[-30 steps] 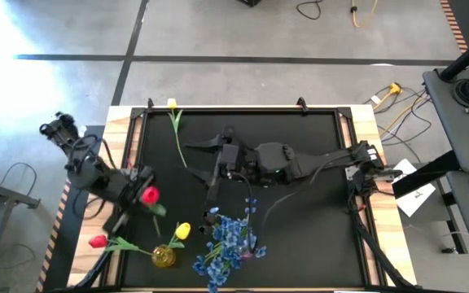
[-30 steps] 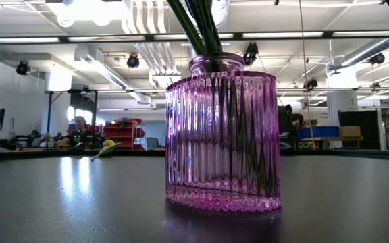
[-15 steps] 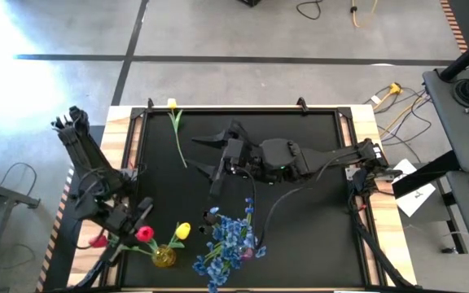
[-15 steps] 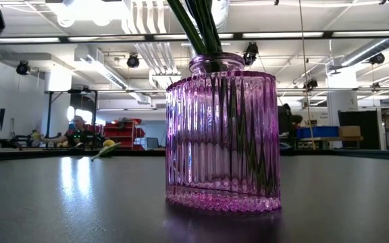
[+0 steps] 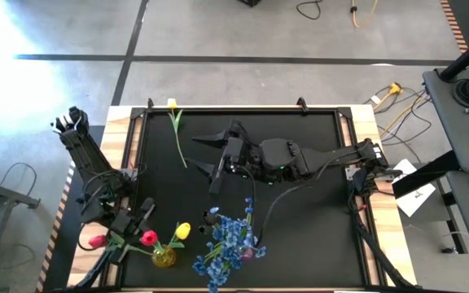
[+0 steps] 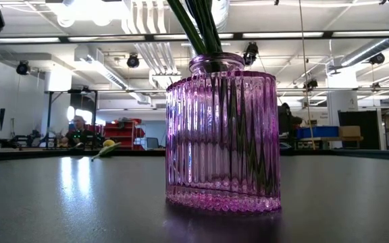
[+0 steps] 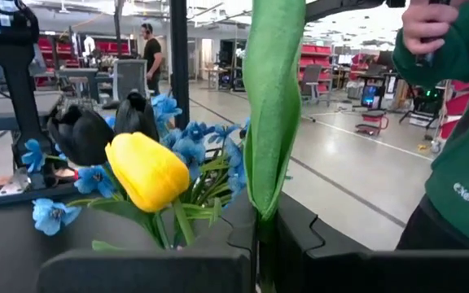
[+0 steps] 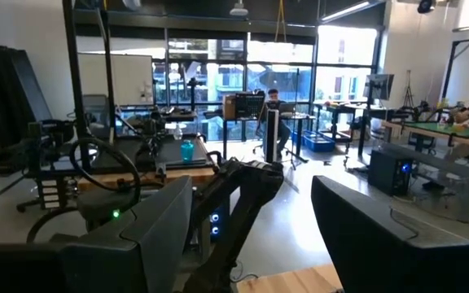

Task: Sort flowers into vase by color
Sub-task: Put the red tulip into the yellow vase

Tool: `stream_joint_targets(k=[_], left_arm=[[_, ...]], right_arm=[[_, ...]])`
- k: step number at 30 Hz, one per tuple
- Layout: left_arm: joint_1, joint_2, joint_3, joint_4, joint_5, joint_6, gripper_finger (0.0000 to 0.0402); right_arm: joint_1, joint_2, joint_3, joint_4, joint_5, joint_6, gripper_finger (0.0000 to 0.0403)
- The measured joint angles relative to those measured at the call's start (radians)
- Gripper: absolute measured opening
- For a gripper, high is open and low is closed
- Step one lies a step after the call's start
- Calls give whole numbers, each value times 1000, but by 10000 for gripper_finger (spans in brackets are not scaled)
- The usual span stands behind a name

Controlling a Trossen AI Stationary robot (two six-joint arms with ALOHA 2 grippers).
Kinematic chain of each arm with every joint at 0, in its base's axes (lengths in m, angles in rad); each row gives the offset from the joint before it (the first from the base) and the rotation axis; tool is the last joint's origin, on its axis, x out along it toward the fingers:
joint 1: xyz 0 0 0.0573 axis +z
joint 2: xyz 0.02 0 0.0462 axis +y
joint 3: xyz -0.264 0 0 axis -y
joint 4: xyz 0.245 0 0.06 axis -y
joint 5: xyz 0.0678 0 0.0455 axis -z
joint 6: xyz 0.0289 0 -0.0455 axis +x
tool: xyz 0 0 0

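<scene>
Table (image 5: 300, 228) black; workshop beyond.

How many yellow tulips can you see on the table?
2. One yellow tulip lies at the table's far edge; the other yellow tulip stands in the small yellow vase near the front. Others may be hidden.

ribbed pink-purple vase (image 6: 222, 132); yellow tulip (image 7: 147, 171), blue sprays (image 5: 228, 242), red tulip (image 5: 148, 238).
</scene>
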Motion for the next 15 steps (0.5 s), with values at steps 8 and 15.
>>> stream_joint_targets(k=[8, 15], left_arm=[[0, 68, 6, 9, 1, -127, 0], [-1, 133, 21, 10, -6, -228, 3]], right_arm=[[0, 0, 0, -2, 0, -8, 248], [0, 0, 0, -18, 0, -8, 249]])
